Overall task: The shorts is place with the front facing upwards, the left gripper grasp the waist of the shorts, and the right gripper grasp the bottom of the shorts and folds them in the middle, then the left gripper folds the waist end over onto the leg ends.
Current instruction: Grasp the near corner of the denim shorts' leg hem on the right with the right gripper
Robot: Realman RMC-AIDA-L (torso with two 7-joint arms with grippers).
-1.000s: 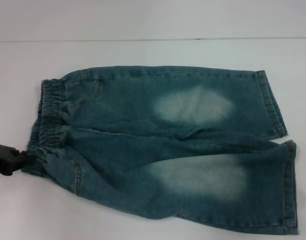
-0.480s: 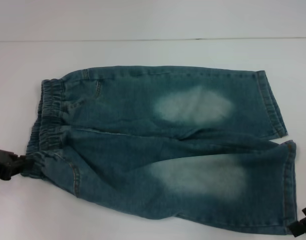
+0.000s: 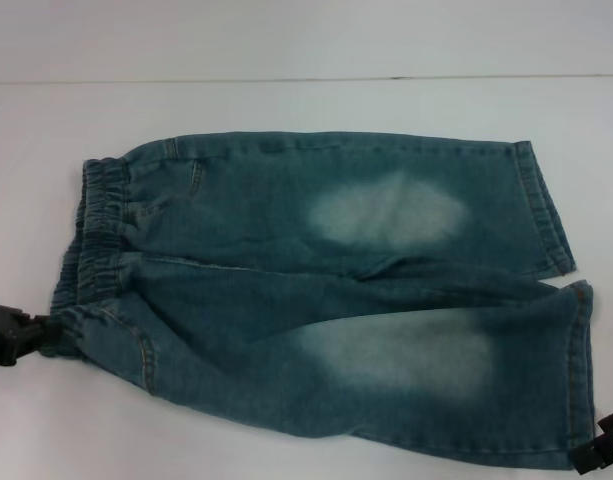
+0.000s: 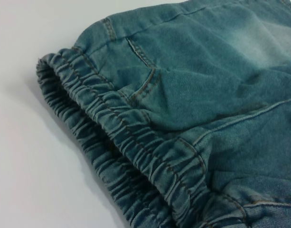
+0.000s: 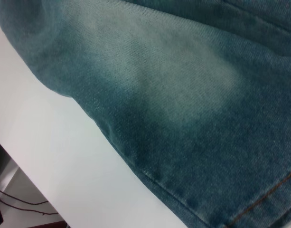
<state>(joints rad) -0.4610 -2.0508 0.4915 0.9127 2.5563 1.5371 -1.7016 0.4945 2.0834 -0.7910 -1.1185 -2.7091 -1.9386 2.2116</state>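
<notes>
Lying between grippers [image 3: 21,335], shorts [image 3: 326,300], seemingly touching

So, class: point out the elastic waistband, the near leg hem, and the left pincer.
elastic waistband [image 4: 136,156], left wrist view, on the gathered ruffles mid-band.
near leg hem [image 3: 582,370], head view, on the stitched edge of the nearer leg.
left pincer [image 3: 31,330], head view, at its tip by the waistband corner.
</notes>
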